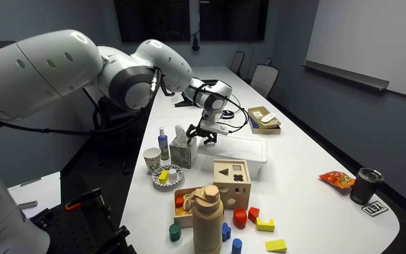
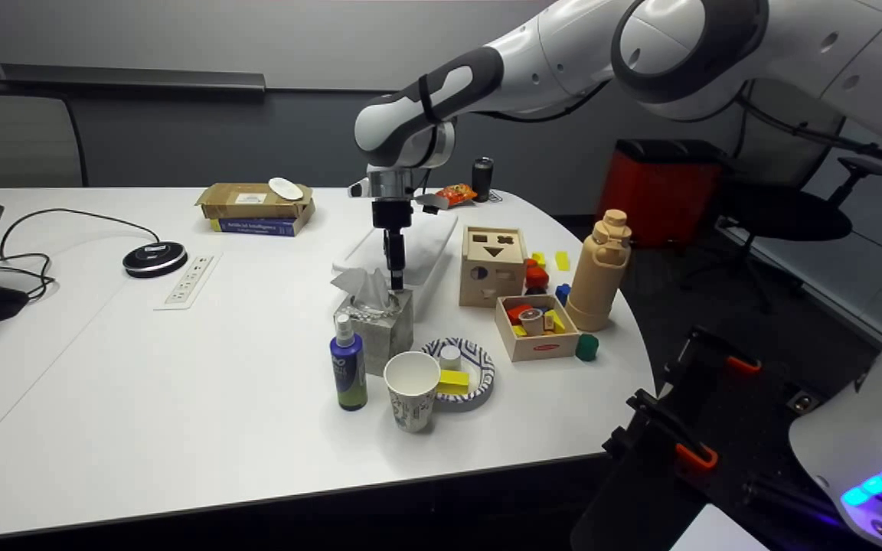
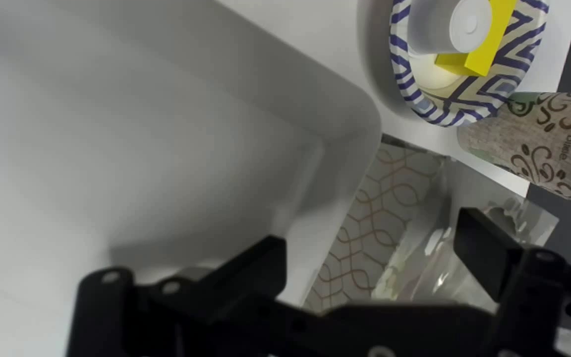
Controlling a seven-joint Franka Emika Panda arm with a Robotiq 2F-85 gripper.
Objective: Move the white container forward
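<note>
The flat white rectangular container [image 1: 236, 146] lies between the white desk's [image 1: 305, 197] long edges. Your hand [image 3: 374, 238] is spread wide over its rim and the grey patterned tissue box [image 2: 380, 337]; contact is unclear. Best ease clear of that box, then pinch only the rim. The pale-wood tray [image 2: 533, 350] holds coloured blocks [image 2: 555, 320]; the zigzag paper plate [image 3: 484, 96], a yellow block [image 3: 491, 39] and white cylinder [image 3: 436, 27].

Soft grey shadow falls across the white container [image 3: 161, 148].
</note>
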